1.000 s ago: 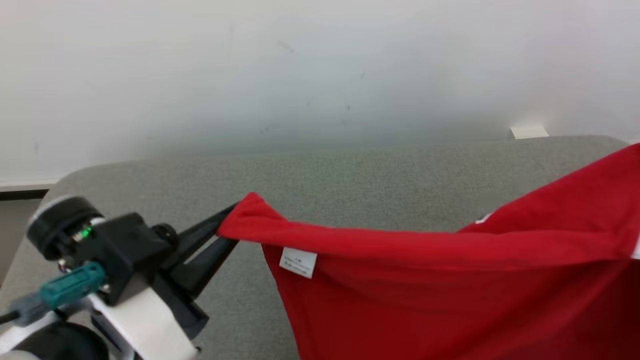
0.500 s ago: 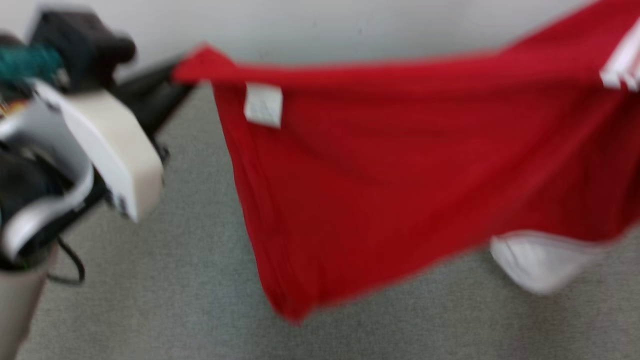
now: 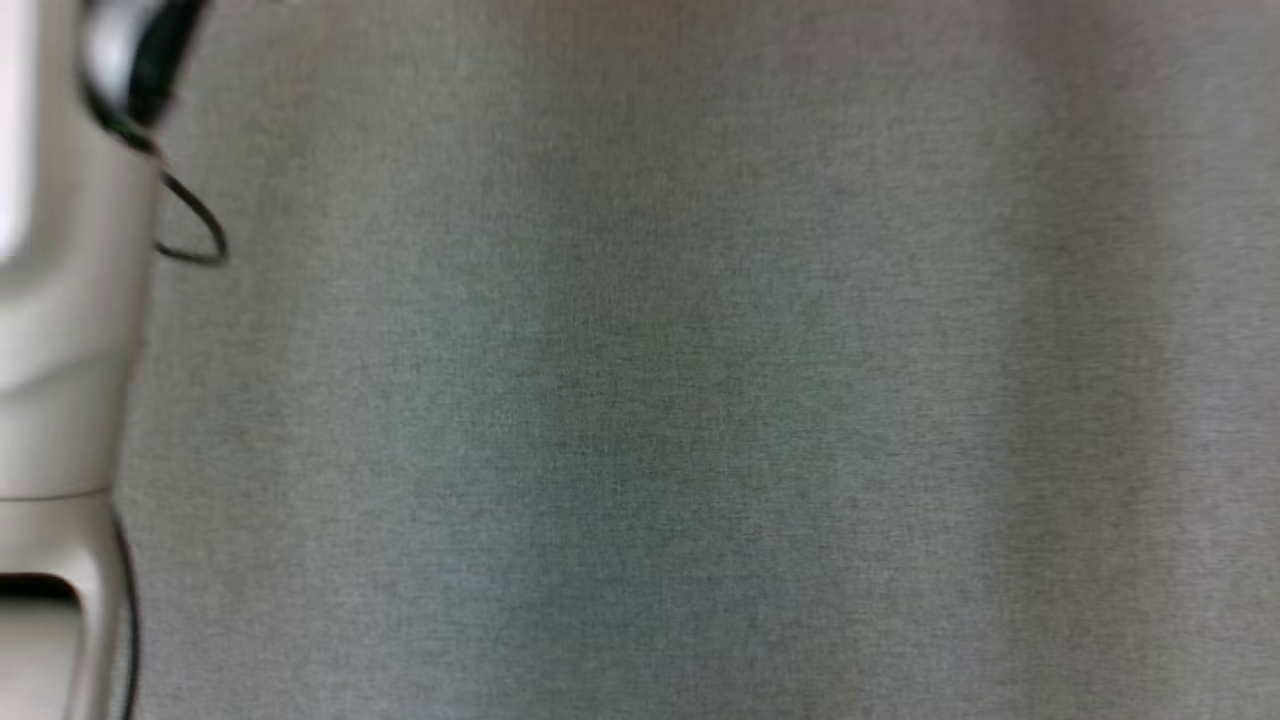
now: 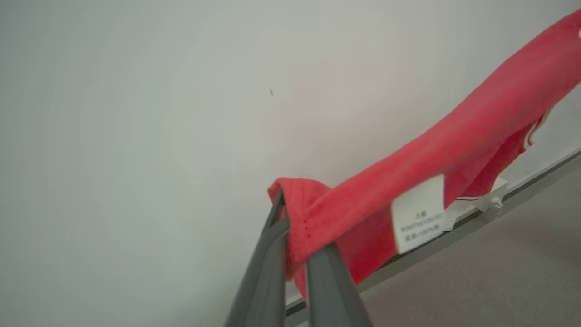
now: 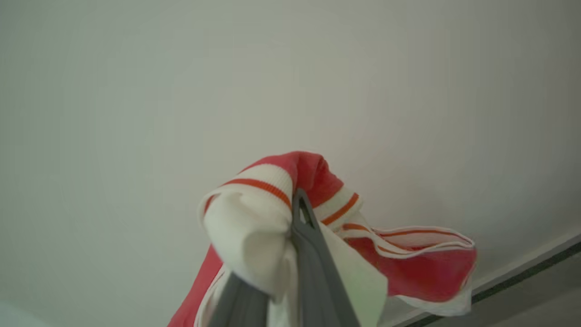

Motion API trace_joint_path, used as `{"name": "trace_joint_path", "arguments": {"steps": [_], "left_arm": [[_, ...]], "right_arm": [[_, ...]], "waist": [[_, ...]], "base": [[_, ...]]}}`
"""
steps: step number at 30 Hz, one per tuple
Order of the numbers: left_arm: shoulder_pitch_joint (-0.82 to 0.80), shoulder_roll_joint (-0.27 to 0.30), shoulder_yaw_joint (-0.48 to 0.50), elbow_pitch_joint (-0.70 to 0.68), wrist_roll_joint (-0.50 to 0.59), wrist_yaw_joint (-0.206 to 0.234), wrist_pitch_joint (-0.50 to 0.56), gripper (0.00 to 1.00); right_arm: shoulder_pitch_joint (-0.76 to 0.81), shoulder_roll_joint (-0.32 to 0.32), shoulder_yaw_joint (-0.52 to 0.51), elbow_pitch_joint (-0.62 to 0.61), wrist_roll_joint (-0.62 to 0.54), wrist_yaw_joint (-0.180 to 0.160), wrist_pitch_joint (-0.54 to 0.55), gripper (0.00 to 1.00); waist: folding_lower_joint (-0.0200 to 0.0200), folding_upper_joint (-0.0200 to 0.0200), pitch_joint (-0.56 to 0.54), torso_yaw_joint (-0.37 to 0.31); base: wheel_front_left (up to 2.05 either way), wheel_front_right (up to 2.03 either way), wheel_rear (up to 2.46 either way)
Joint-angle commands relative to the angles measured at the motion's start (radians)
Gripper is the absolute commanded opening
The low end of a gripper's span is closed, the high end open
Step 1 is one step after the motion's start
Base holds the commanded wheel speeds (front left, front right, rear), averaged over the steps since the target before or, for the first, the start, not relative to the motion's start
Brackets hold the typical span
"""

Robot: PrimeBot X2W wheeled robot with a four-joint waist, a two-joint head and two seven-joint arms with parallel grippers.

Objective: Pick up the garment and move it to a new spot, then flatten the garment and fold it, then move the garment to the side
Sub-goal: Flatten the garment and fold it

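The garment point(image 4: 458, 141) is red, with a white label point(image 4: 417, 213), and hangs stretched in the air in front of a pale wall. My left gripper point(image 4: 290, 218) is shut on one red hem corner of it. In the right wrist view, my right gripper point(image 5: 292, 213) is shut on a bunched part of the garment point(image 5: 422, 268), white ribbing with orange stripes that drapes over one finger. The head view looks down on the grey table point(image 3: 650, 400), with my pale left forearm point(image 3: 60, 350) along its left edge.
A black cable loop point(image 3: 195, 230) hangs off the left forearm. The grey table top point(image 4: 476, 281) lies below the stretched cloth, and its far edge meets the pale wall point(image 4: 136, 113) along a dark strip.
The head camera has swung down: the red garment and left gripper slid up and out of its picture, leaving grey table and the left forearm.
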Motion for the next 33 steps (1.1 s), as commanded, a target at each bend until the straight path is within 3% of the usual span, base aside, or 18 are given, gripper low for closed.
{"name": "trace_joint_path", "arguments": {"steps": [1, 6, 10, 15, 23, 27, 33], "left_arm": [[0.039, -0.009, -0.011, 0.046, 0.004, -0.005, -0.045, 0.0], [0.229, -0.006, -0.076, 0.134, -0.013, -0.028, -0.138, 0.0], [0.423, 0.028, -0.098, 0.109, -0.051, -0.035, -0.157, 0.0], [0.643, 0.063, -0.11, 0.005, -0.088, -0.018, -0.148, 0.0], [0.912, 0.098, -0.116, -0.234, -0.12, 0.064, -0.092, 0.0], [1.062, 0.123, -0.119, -0.379, -0.151, 0.116, -0.032, 0.0], [1.27, 0.165, -0.131, -0.594, -0.205, 0.183, 0.079, 0.0]], "right_arm": [[0.011, -0.003, -0.003, 0.071, -0.015, 0.0, -0.024, 0.0], [0.191, -0.02, -0.029, 0.2, -0.099, 0.0, -0.015, 0.0], [0.399, -0.045, -0.047, 0.157, -0.121, 0.0, 0.085, 0.0], [0.703, -0.045, -0.054, -0.075, -0.083, -0.001, 0.311, 0.0], [1.18, -0.006, -0.185, -0.666, 0.059, -0.001, 0.739, 0.0], [1.347, -0.004, -0.201, -0.823, 0.166, -0.001, 0.792, 0.0], [1.586, -0.003, -0.127, -0.953, 0.224, -0.001, 0.738, 0.0]], "waist": [[-0.0004, 0.0, 0.022, 0.009], [-0.0004, 0.0, -0.026, 0.001], [-0.0004, 0.0, -0.081, -0.003], [-0.0004, 0.0, -0.148, -0.006], [-0.0004, 0.0, -0.238, 0.005], [-0.0004, 0.0, -0.266, 0.0], [-0.0004, 0.0, -0.276, -0.003]], "base": [[0.0, 0.0, 0.0], [0.0, 0.0, 0.0], [0.0, 0.0, 0.0], [0.0, 0.0, 0.0], [0.0, 0.0, 0.0], [0.0, 0.0, 0.0], [0.0, 0.0, 0.0]]}}
